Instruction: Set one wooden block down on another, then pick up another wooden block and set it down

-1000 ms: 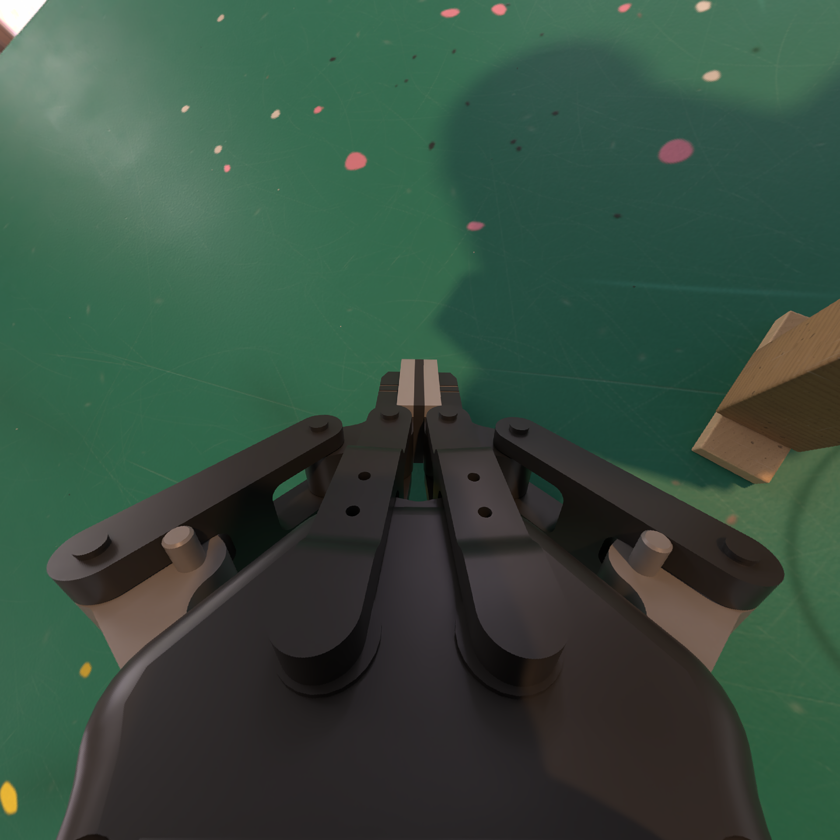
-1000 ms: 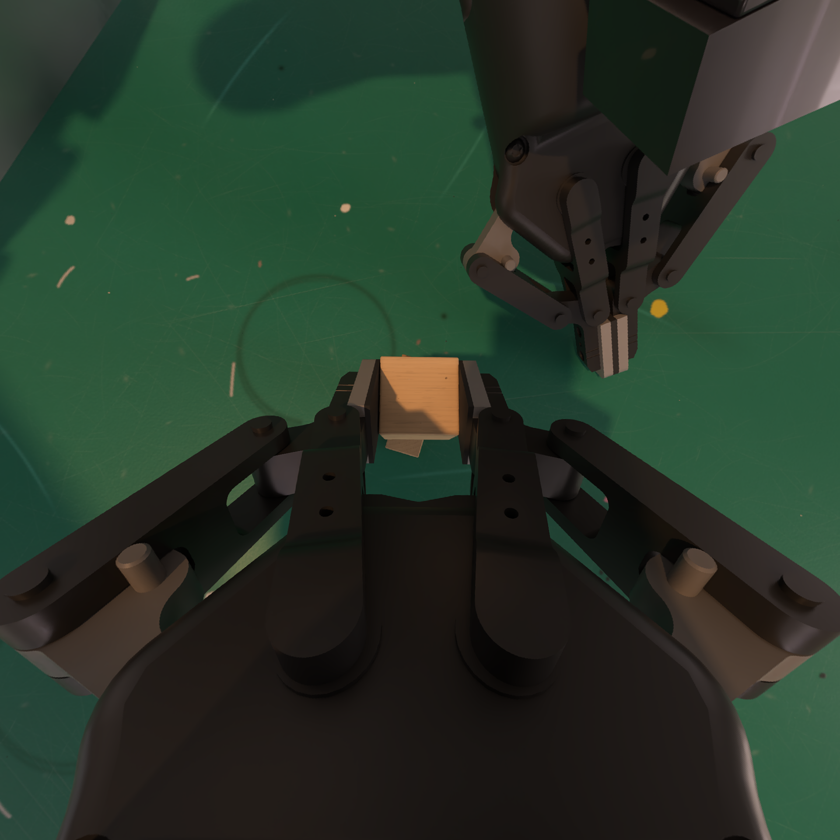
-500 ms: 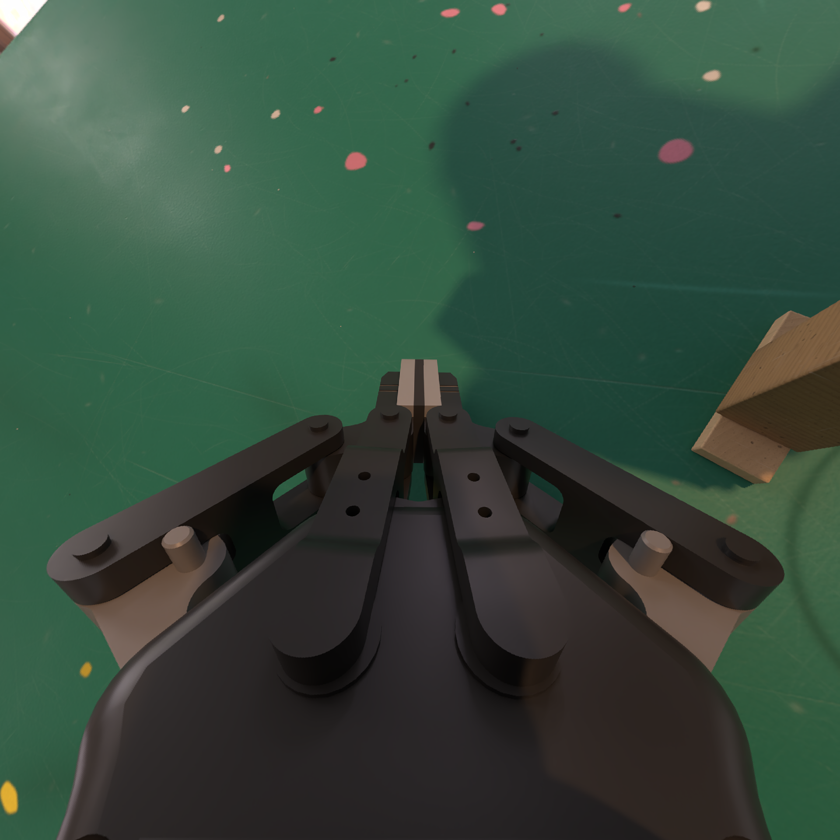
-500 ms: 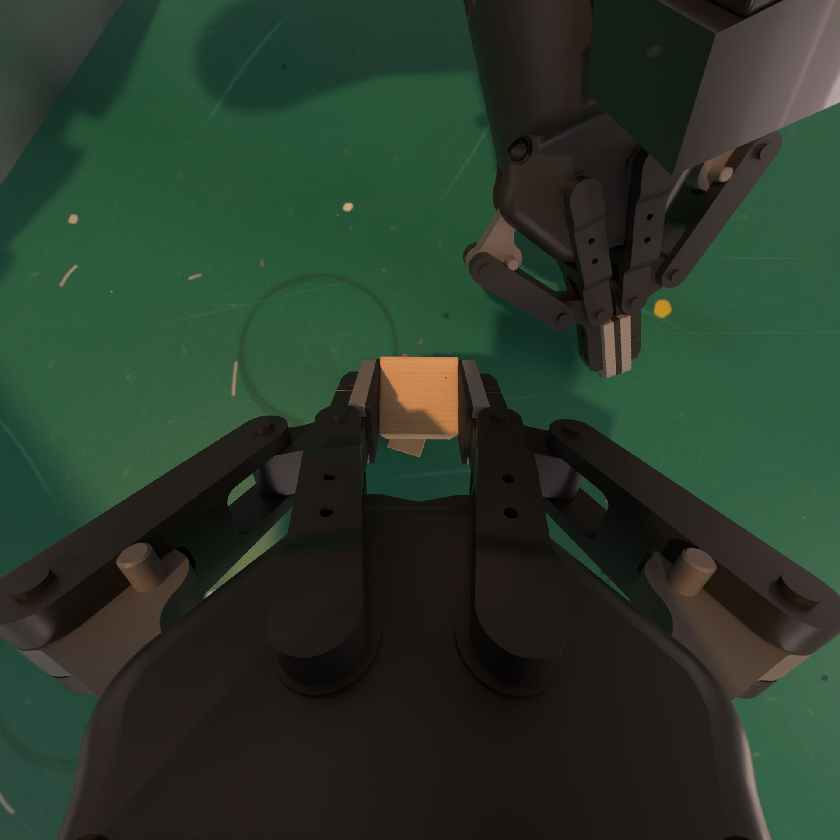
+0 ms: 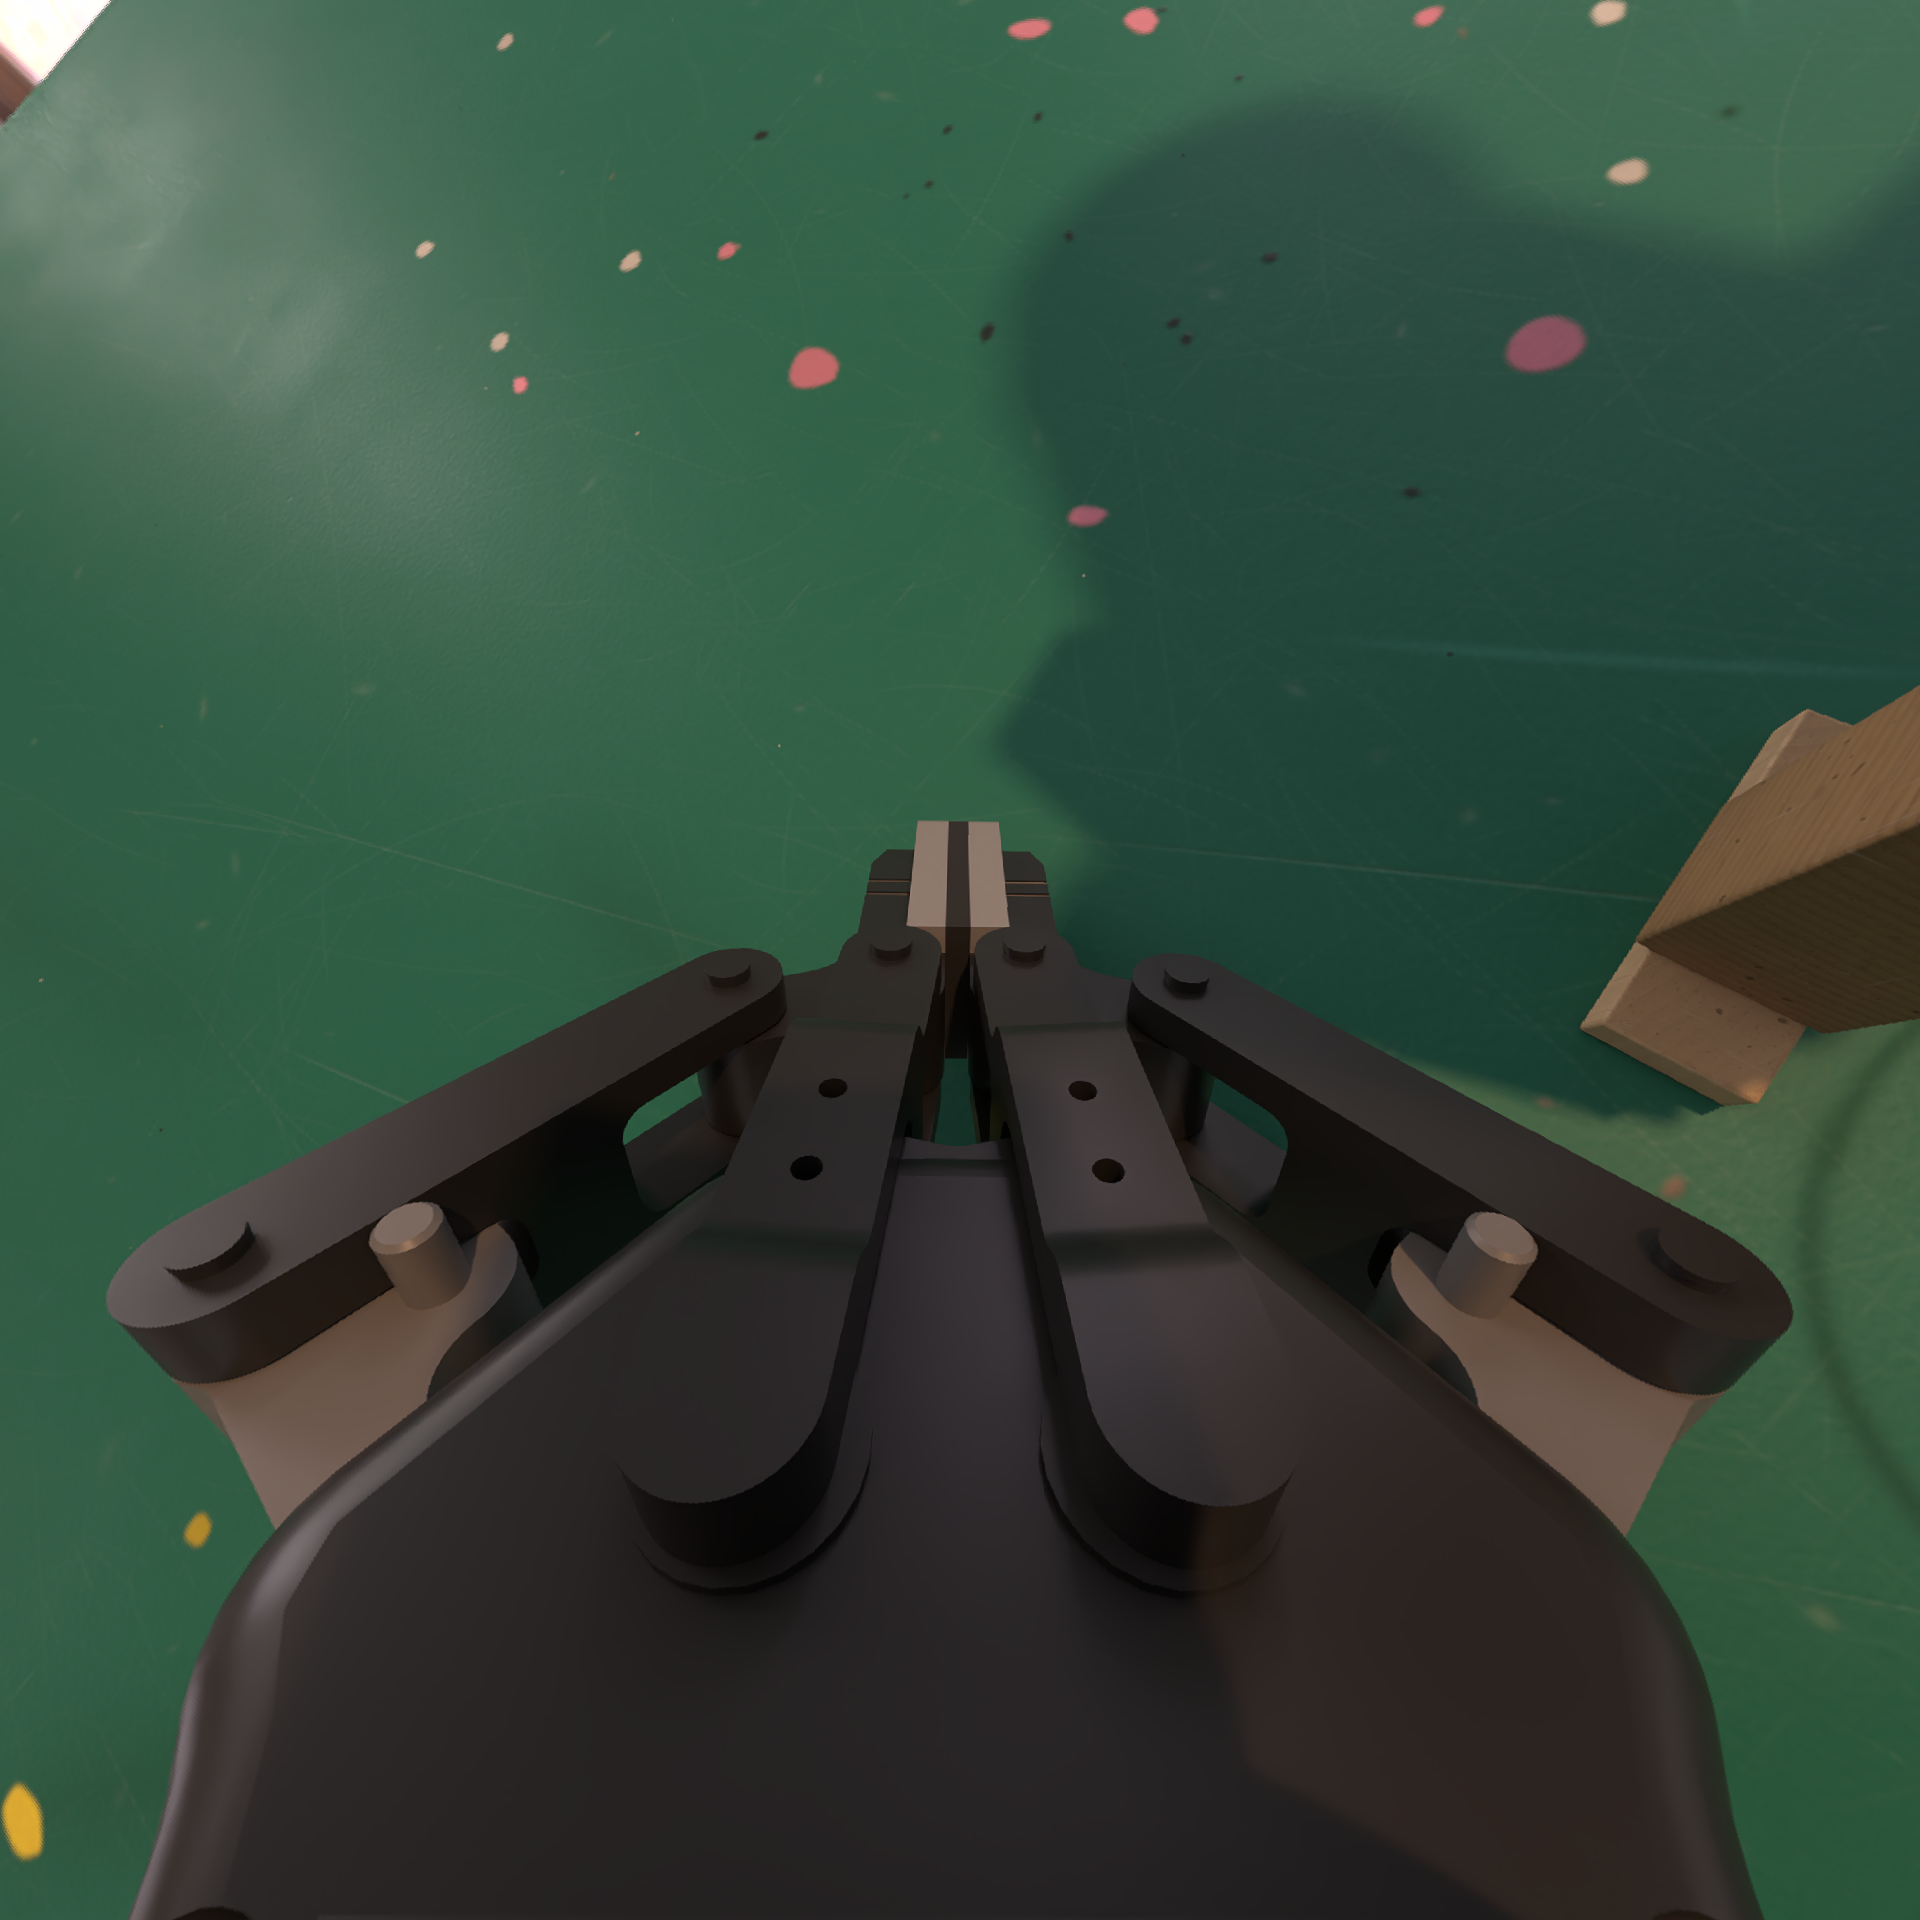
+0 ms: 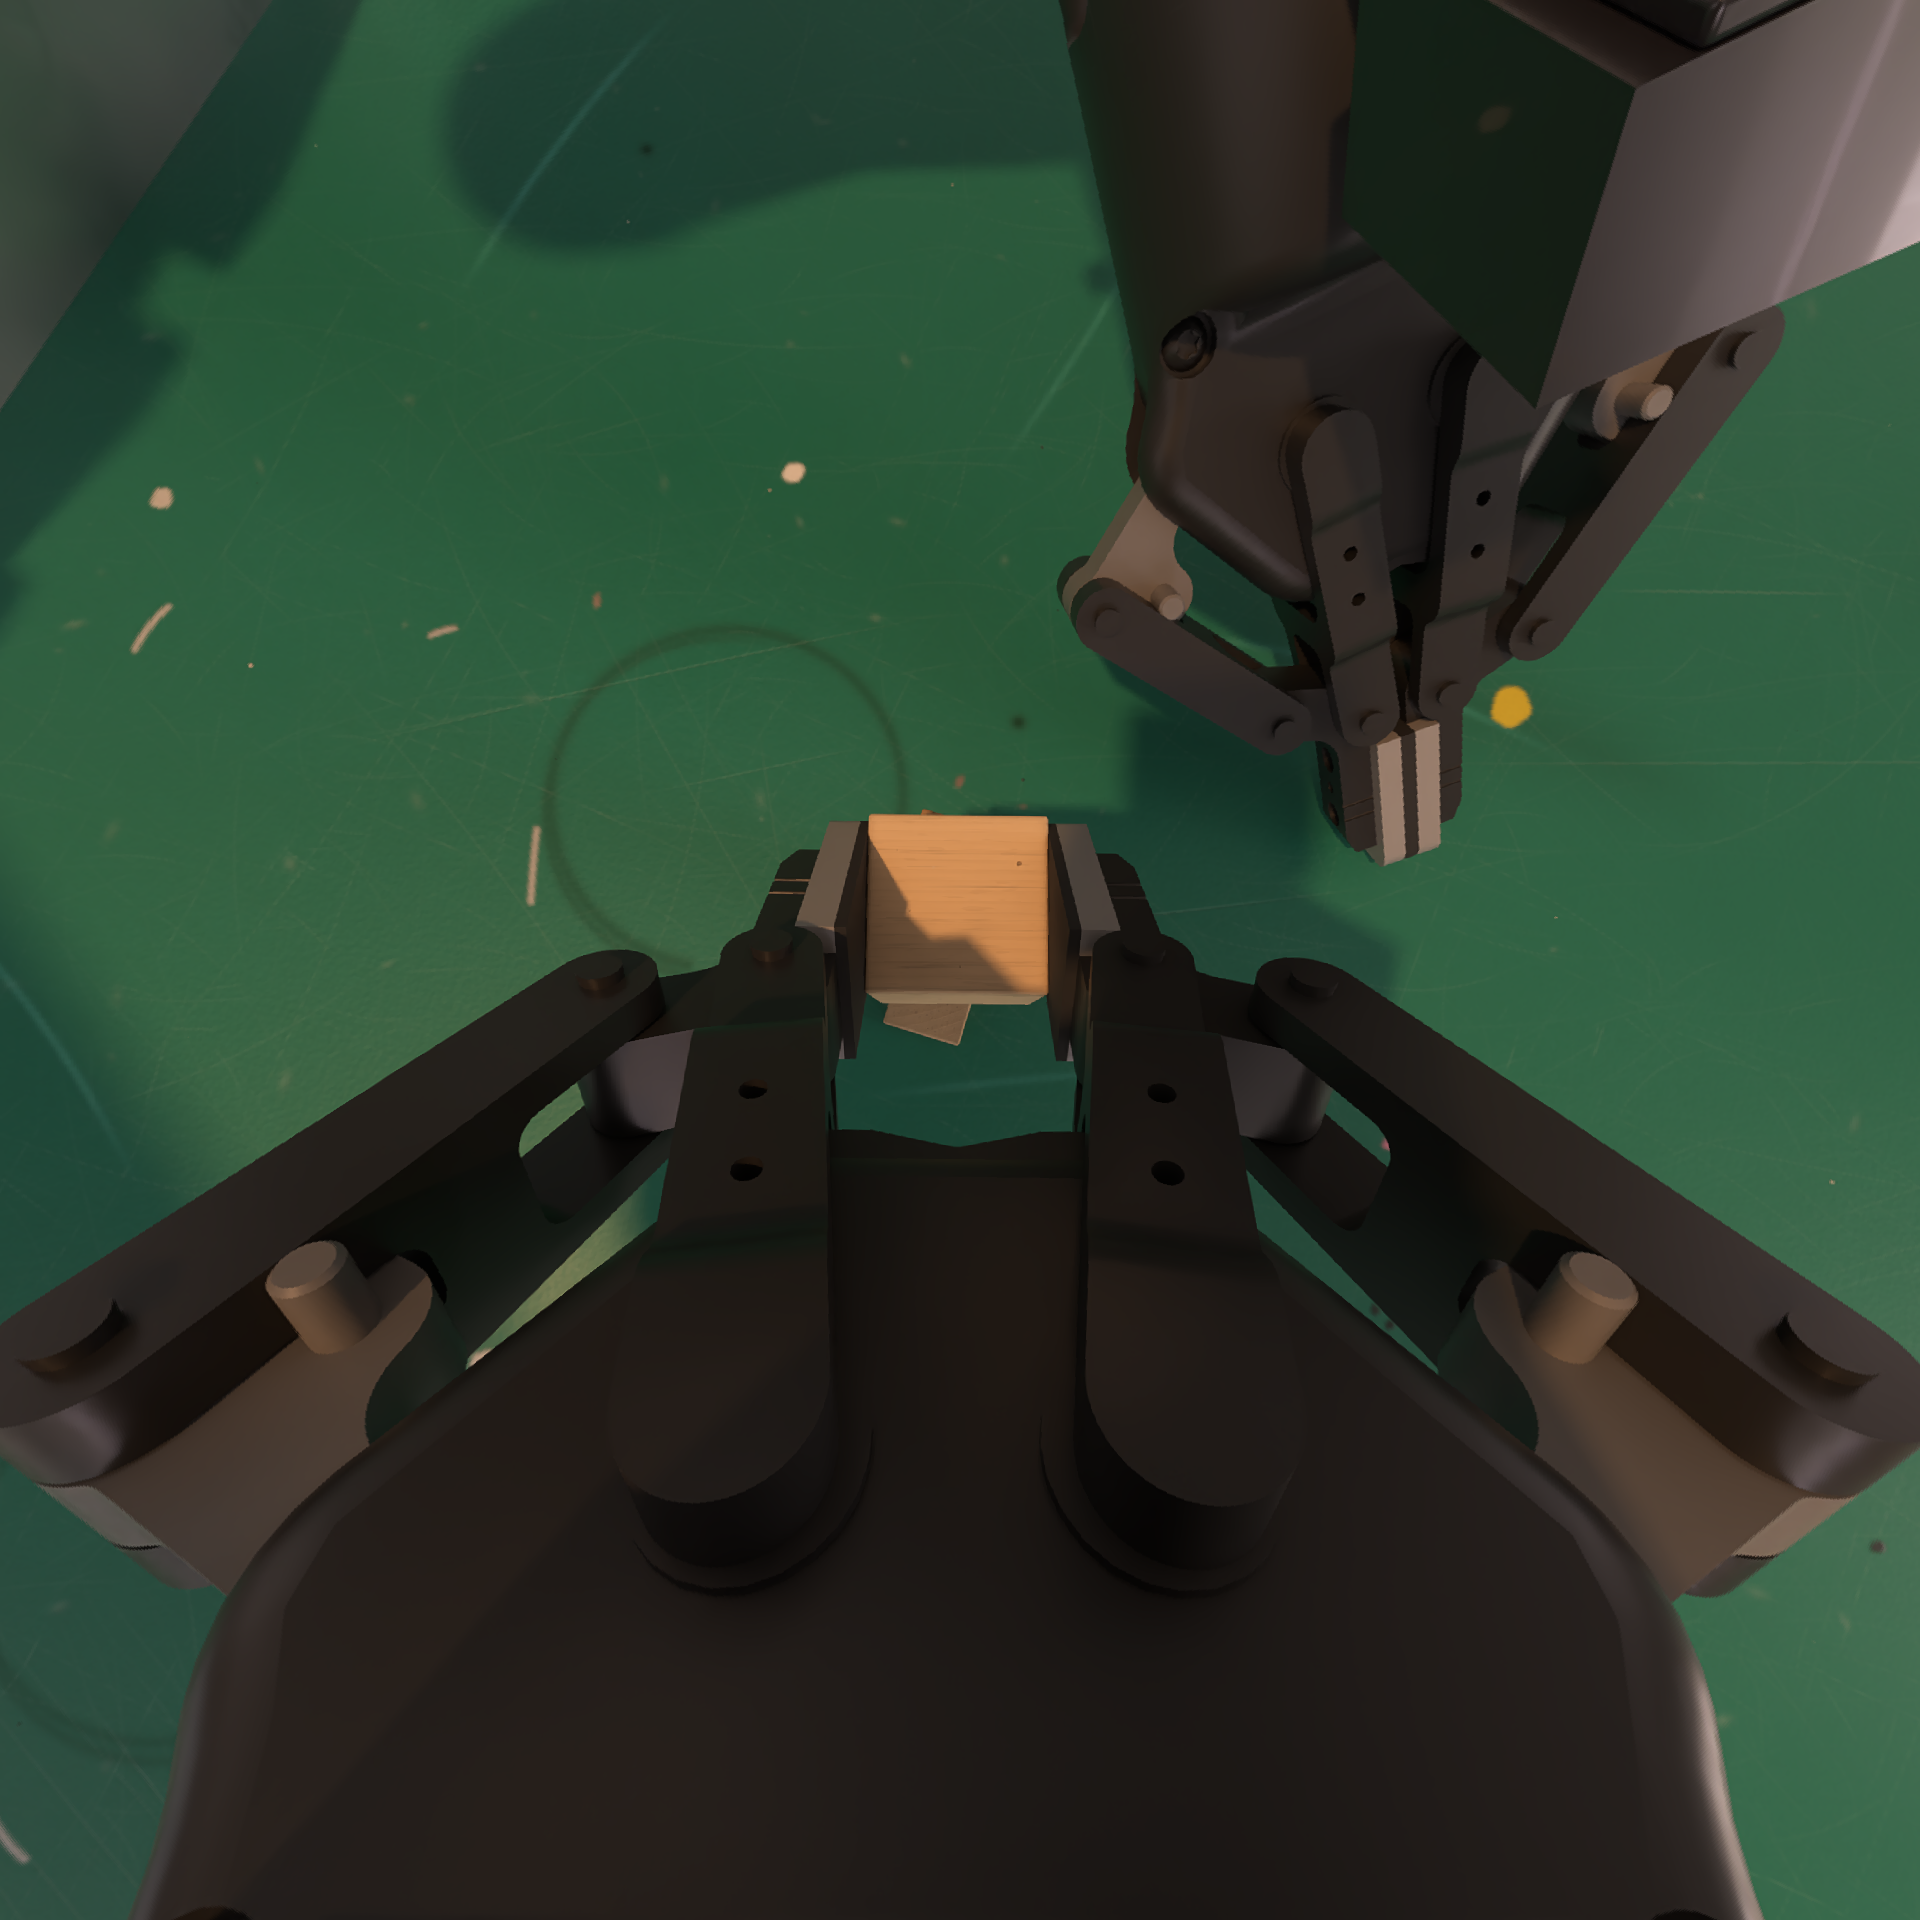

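In the right wrist view my right gripper [image 6: 957,914] is shut on a light wooden block [image 6: 956,904], its pads on the block's left and right faces. A corner of a second wooden block [image 6: 928,1020] shows just under it. In the left wrist view the held block [image 5: 1808,894] is at the right edge, over the paler lower block [image 5: 1694,1029] and overhanging it. I cannot tell whether they touch. My left gripper [image 5: 956,873] is shut and empty above the bare green table. It also shows in the right wrist view [image 6: 1403,800], to the right of the blocks.
The green table [image 5: 520,675] is scratched and speckled with pink, white and yellow paint spots. A faint ring mark [image 6: 727,800] lies left of the blocks. The left arm's body [image 6: 1455,260] fills the upper right of the right wrist view. The table's far corner [image 5: 42,52] shows at top left.
Almost nothing has changed. The right wrist view has drifted very slightly; the block stays in my right gripper and the left gripper stays shut in place.
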### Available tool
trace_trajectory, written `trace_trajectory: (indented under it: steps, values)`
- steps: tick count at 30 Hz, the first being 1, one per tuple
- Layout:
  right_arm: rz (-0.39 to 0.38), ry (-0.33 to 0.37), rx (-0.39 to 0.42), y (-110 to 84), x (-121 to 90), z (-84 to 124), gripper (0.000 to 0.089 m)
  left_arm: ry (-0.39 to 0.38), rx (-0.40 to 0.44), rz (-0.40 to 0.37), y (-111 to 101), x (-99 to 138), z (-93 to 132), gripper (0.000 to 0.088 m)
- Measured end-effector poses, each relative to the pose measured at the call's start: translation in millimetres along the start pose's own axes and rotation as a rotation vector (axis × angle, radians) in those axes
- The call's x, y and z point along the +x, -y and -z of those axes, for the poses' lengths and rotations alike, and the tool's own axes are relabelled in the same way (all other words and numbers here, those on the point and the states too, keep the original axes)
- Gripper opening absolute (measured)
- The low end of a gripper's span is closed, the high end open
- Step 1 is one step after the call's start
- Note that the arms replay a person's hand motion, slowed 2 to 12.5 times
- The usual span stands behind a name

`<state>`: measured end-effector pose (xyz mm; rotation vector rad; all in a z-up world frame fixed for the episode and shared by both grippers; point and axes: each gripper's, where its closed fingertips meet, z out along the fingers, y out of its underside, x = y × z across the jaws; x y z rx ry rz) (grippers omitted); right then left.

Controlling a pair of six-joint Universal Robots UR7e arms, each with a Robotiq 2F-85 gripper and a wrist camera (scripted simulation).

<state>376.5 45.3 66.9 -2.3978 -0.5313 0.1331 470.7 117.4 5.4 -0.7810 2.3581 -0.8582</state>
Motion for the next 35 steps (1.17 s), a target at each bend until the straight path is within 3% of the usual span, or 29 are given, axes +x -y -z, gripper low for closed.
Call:
trace_trajectory:
  steps: [35]
  values:
    - [-0.006, 0.005, -0.004, -1.5, 0.6, -1.4, 0.0288, 0.001, 0.0, -0.002, 0.1, 0.1, -0.1, 0.0]
